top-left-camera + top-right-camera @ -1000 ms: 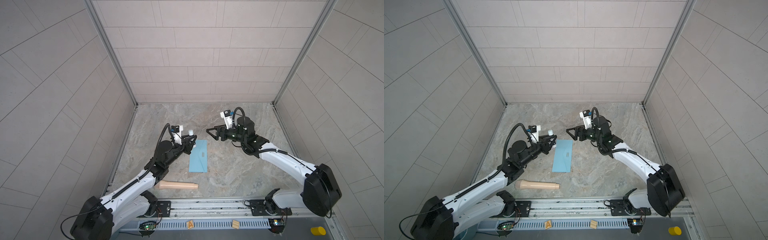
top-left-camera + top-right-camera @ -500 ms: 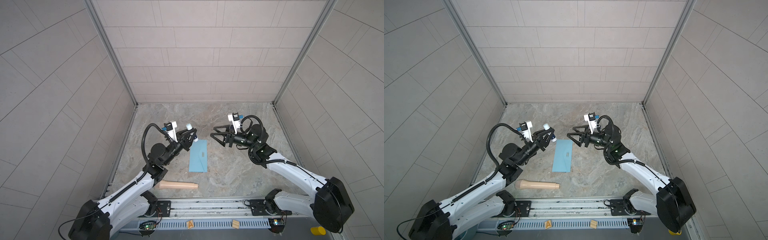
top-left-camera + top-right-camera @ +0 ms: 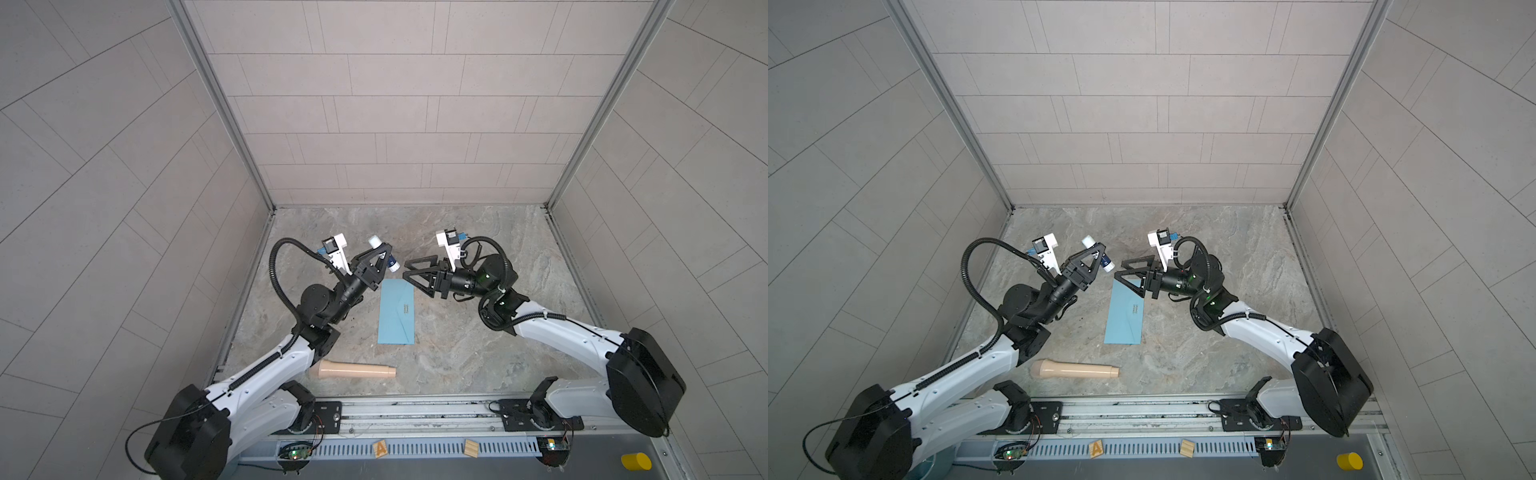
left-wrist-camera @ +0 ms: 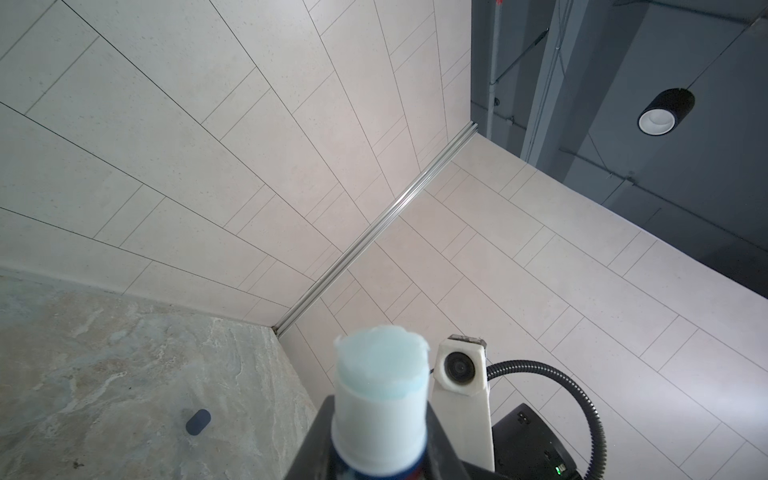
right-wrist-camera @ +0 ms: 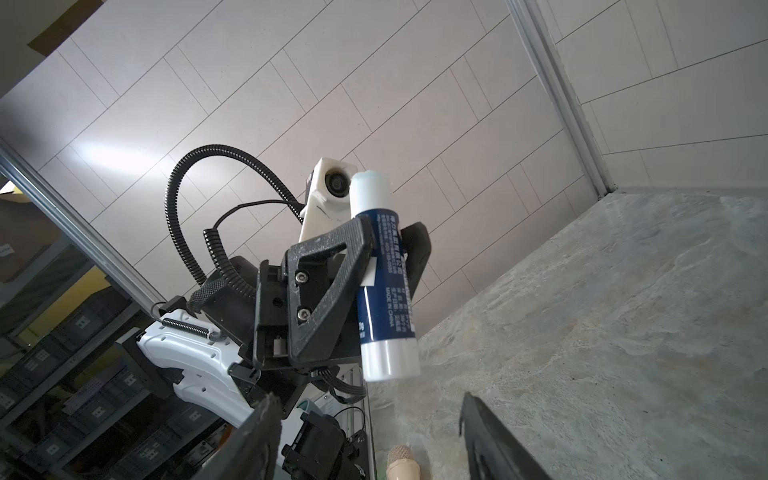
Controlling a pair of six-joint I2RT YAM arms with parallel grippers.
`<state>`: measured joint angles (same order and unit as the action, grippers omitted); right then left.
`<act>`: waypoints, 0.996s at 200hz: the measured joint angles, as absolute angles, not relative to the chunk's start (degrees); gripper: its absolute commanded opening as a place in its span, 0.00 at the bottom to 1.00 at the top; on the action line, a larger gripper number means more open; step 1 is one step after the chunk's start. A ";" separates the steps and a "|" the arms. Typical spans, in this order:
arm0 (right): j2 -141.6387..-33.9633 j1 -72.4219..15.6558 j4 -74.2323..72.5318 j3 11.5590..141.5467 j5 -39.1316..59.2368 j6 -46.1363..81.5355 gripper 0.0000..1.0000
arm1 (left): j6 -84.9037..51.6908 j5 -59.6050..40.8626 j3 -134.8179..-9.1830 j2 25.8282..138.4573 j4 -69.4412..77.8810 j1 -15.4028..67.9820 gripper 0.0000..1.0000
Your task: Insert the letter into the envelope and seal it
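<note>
Holding an uncapped glue stick [image 5: 384, 286] by its dark blue barrel, the left gripper [image 3: 383, 253] is clamped on it well above the marble-patterned tabletop [image 3: 478, 353]. The glue end tilts upward, probably so the stick can be handed over or adjusted in the air. A beige tapered cylinder [image 3: 357, 370] lies unused near the front edge. Between the arms, the light blue envelope [image 3: 397, 311] lies flat with its pointed flap folded down. The letter shows in no view, so I judge it is inside. Further right, the right gripper [image 3: 405, 270] faces the stick with its jaws apart and empty, seemingly lined up to grasp its lower end.
</note>
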<state>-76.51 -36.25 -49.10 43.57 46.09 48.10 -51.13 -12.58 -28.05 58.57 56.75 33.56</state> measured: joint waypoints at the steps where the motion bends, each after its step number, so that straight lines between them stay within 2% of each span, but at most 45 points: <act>1: -76.58 -36.29 -49.12 43.62 46.06 48.14 0.67 | -51.20 -12.58 -28.05 58.57 56.80 33.56 0.00; 84: -81.73 -38.46 -53.84 46.96 45.58 52.40 0.52 | -54.00 -12.56 -28.05 58.74 58.85 33.56 0.00; 161: -83.31 -39.11 -55.09 48.01 45.04 53.25 0.27 | -54.72 -12.58 -28.05 58.72 59.37 33.56 0.00; 199: -83.40 -39.16 -55.02 48.01 44.77 53.15 0.18 | -54.72 -12.56 -28.05 58.72 59.51 33.56 0.00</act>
<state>-83.40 -39.16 -55.02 48.01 44.77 53.15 -54.72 -12.56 -28.05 58.72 59.51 33.56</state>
